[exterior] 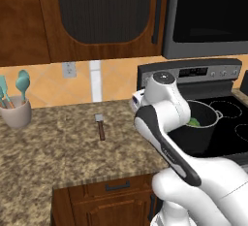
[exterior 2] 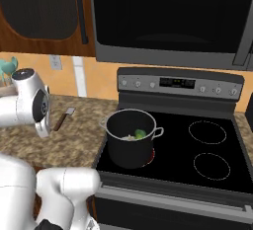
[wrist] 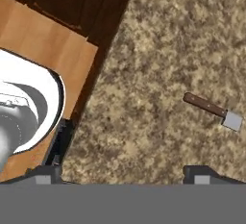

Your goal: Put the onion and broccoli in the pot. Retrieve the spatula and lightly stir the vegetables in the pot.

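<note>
The spatula point(exterior: 100, 125) point(exterior 2: 64, 117) point(wrist: 214, 110), with its brown wooden handle and small silvery blade, lies flat on the speckled counter left of the stove. My gripper point(wrist: 124, 174) hangs open above the counter near its front edge, with nothing between its fingers. The spatula lies apart from it, up and to the right in the hand view. The dark grey pot point(exterior: 212, 123) point(exterior 2: 129, 150) stands on the front left burner. Inside it sit the green broccoli point(exterior: 193, 121) point(exterior 2: 141, 134) and, beside it, the pale onion point(exterior 2: 129, 137).
A beige utensil holder point(exterior: 16, 114) with teal spoons stands at the counter's far left. The black stovetop point(exterior 2: 207, 150) lies right of the counter, under a microwave point(exterior 2: 168, 17). Wooden drawer fronts point(wrist: 43, 50) drop below the counter edge.
</note>
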{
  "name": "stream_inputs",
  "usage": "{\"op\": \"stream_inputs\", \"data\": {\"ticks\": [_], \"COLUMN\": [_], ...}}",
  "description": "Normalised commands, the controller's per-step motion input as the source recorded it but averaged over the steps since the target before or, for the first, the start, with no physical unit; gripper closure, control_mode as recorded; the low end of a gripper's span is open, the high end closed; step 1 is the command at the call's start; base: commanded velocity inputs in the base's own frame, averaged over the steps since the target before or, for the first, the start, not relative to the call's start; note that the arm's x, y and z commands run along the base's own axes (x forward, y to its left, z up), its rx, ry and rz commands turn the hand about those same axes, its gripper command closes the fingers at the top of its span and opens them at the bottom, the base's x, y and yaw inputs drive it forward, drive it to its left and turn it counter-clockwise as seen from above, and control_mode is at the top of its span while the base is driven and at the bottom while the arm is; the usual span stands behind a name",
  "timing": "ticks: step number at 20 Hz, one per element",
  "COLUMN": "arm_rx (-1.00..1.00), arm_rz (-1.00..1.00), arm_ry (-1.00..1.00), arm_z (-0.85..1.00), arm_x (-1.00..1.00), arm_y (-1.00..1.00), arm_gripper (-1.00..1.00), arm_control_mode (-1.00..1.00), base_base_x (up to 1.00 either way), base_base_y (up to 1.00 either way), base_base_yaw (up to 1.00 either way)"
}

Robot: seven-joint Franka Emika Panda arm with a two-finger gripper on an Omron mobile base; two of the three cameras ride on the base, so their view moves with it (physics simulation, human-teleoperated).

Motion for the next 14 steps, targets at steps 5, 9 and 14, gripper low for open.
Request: {"op": "stream_inputs", "data": {"ticks": [5, 9, 14], "arm_rx": [-0.54, -0.36, -0.17], "arm_rz": [0.64, 0.67, 0.60], "arm_ry": [-0.11, -0.06, -0.11], "arm_z": [-0.10, -0.12, -0.37], "arm_x": [0.02, 0.18, 0.35], "arm_y": [0.44, 0.32, 0.19], "arm_gripper": [-1.00, -1.00, -1.00], "arm_control_mode": [-1.00, -1.00, -1.00], "base_base_x": [0.00, 0.00, 0.00], "base_base_y": [0.00, 0.00, 0.00], "base_base_yaw": [0.00, 0.00, 0.00]}}
